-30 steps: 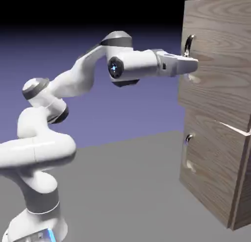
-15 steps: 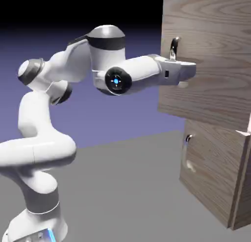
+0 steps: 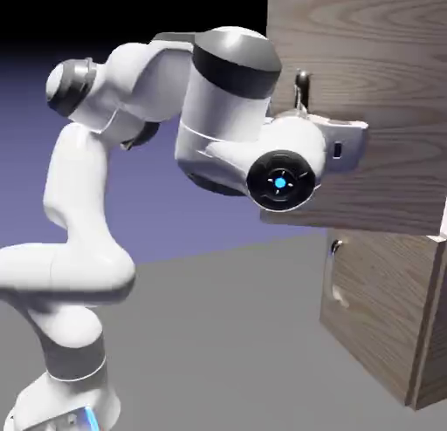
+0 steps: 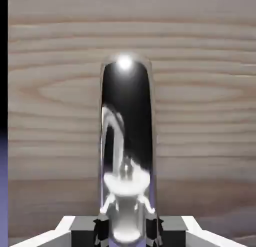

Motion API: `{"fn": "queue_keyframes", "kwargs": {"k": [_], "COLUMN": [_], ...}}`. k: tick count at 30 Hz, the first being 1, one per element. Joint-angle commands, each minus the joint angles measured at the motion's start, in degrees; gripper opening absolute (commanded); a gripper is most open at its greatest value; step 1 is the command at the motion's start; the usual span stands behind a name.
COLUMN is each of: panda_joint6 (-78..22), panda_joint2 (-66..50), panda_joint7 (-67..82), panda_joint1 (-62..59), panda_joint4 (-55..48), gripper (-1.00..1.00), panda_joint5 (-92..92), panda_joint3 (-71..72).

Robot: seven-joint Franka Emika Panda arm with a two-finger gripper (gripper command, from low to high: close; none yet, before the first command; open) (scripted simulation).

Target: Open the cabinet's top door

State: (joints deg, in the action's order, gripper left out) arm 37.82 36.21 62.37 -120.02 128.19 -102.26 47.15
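The cabinet [image 3: 431,333] stands at the exterior view's right. Its top door [image 3: 393,89] is swung outward to the left, its edge well past the lower panel. My gripper [image 3: 353,147] is shut on the top door's silver bar handle [image 3: 301,87], whose upper end shows above the hand. In the hand view the shiny handle [image 4: 126,136] runs upright between my fingertips [image 4: 84,226], against the door's wood grain [image 4: 210,101]. The gripper [image 4: 127,232] sits around the handle's middle.
The lower door [image 3: 375,307] stays flush with its long silver handle [image 3: 335,246]. My arm's white wrist and elbow [image 3: 231,115] are bunched close in front of the swung door. Grey tabletop [image 3: 218,351] lies below.
The top door has swung further out to the left with the gripper holding its handle. The arm has folded back, and its wrist joint now faces the camera.
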Motion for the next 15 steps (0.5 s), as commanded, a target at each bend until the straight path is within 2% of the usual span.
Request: {"fn": "queue_keyframes", "kwargs": {"k": [1, 7, 15], "panda_joint6": [-0.7, -1.6, 4.7], "panda_joint2": [-2.1, -14.5, -31.2], "panda_joint7": [1.0, 5.3, 5.0], "panda_joint1": [-1.5, -9.2, -12.8], "panda_joint4": [-1.9, -12.5, -21.4], "gripper": [-1.0, -1.0, -1.0], "panda_joint5": [1.8, 12.1, 24.3], "panda_joint3": [1.4, 11.1, 22.3]}}
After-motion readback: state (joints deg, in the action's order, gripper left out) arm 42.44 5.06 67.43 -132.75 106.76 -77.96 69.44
